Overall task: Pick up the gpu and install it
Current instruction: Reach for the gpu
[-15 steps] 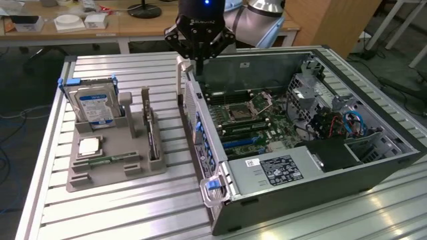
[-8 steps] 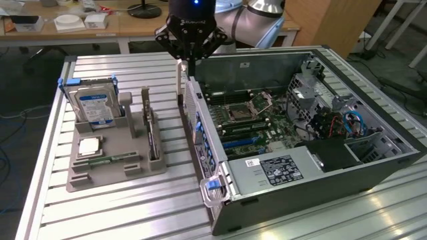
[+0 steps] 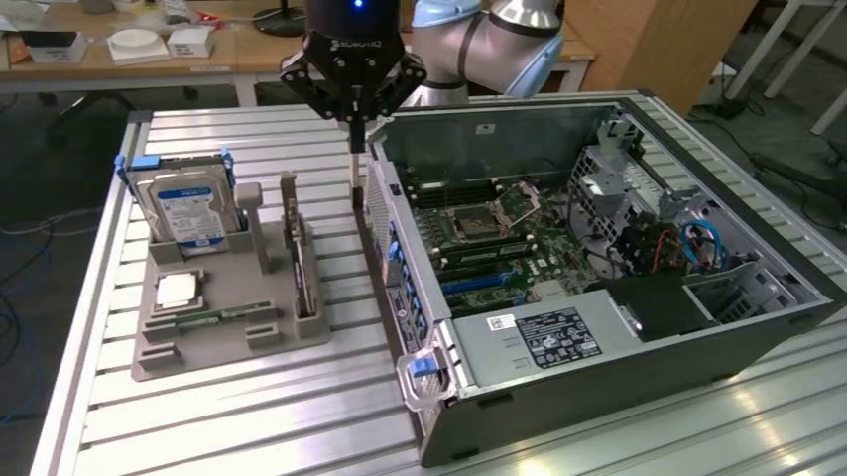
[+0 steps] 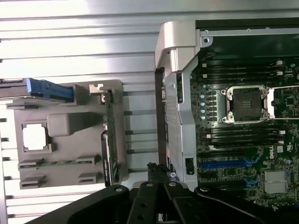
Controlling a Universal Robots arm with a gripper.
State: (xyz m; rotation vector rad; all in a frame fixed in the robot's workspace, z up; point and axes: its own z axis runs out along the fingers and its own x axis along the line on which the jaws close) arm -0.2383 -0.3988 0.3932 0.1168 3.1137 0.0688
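Up front, an open black computer tower (image 3: 596, 407) lies on its side along the exterior view's right edge of the slatted aluminium tabletop (image 3: 265, 416), its green motherboard (image 3: 503, 248) facing up. Beside it, toward the tabletop's left edge in that view, sits a grey moulded parts tray (image 3: 218, 337). At the tray's near end lies a small narrow green memory stick (image 3: 212, 319), and a square silver processor chip (image 3: 177, 291) just behind it. The gpu (image 3: 303, 263), a thin green circuit card with a black cooler block, stands on edge in the tray's slot nearest the tower, untouched. Farther back, a silver hard drive with a blue-white label (image 3: 185, 208) stands upright in the tray. Beyond these, the black gripper (image 3: 356, 193) hangs over the gap between tray and tower, its fingers pressed together on nothing.
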